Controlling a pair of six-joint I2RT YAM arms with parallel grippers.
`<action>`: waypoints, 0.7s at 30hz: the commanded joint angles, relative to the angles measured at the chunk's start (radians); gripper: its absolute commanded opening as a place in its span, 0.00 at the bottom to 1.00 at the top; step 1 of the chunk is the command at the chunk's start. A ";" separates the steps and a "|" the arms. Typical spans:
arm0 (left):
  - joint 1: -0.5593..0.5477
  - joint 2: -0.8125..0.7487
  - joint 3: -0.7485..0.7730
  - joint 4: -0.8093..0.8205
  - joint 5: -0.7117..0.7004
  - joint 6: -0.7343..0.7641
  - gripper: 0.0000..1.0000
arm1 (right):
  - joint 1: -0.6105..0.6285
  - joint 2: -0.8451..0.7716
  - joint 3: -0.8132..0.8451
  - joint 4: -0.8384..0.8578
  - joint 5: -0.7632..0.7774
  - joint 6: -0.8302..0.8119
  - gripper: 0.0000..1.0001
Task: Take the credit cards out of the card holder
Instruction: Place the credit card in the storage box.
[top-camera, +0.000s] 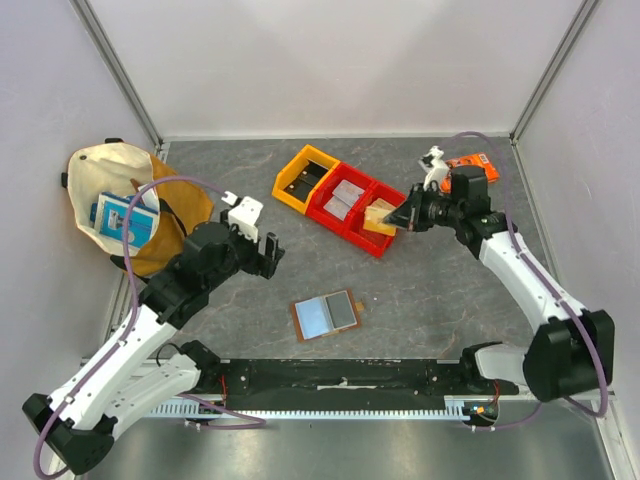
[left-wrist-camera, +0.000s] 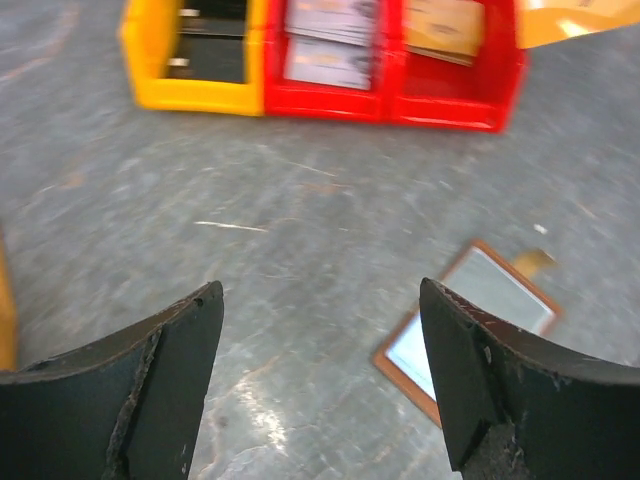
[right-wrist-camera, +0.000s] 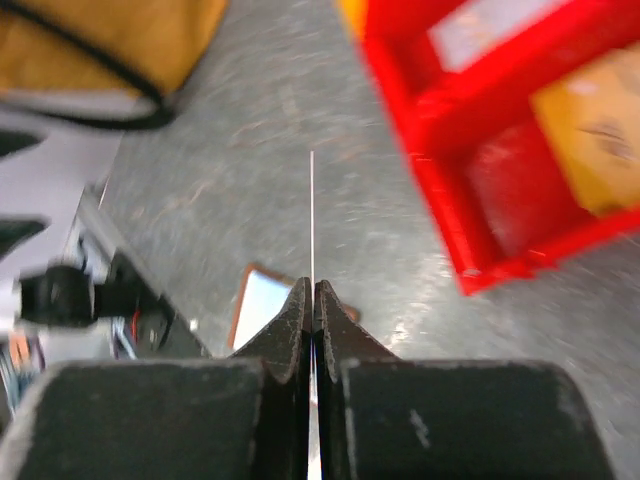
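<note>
A cream and mustard tote bag (top-camera: 95, 165) sits at the far left of the desk (top-camera: 430, 300), open, with blue packets (top-camera: 125, 220) inside it. Just right of the bag, the left tool (left-wrist-camera: 318, 300) hangs over bare desk. Its two dark fingers (left-wrist-camera: 160, 370) are spread wide and there is nothing between them.

The card holder (top-camera: 325, 316) lies opened flat near the front middle of the desk, between the two arms and touched by neither. Its brown edge frames a pale blue half on the left and a grey half on the right, and a small tab sticks out on its right side. It is not clear whether those halves are cards or lining. In the left wrist view it lies just beside the right-hand finger.

Behind it, three bins stand in a slanting row. First is a yellow bin (top-camera: 308, 153), then a middle red bin (top-camera: 325, 215) holding grey-white cards (top-camera: 345, 197), then an end red bin (top-camera: 372, 245).

The right tool (top-camera: 408, 217) is over that end red bin and is clamped tight on an orange-gold card (top-camera: 380, 220). From the right wrist, the card is a thin line standing edge-on out of the closed fingertips.

An orange packet (top-camera: 475, 163) lies at the back right, behind the right arm.
</note>
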 joint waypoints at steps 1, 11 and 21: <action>0.020 -0.047 -0.034 0.110 -0.327 -0.080 0.85 | -0.124 0.097 0.007 0.019 0.192 0.229 0.00; 0.025 -0.070 -0.071 0.113 -0.401 -0.091 0.84 | -0.156 0.451 0.215 0.028 0.218 0.334 0.00; 0.026 -0.068 -0.076 0.115 -0.392 -0.091 0.83 | -0.145 0.621 0.329 0.068 0.213 0.432 0.06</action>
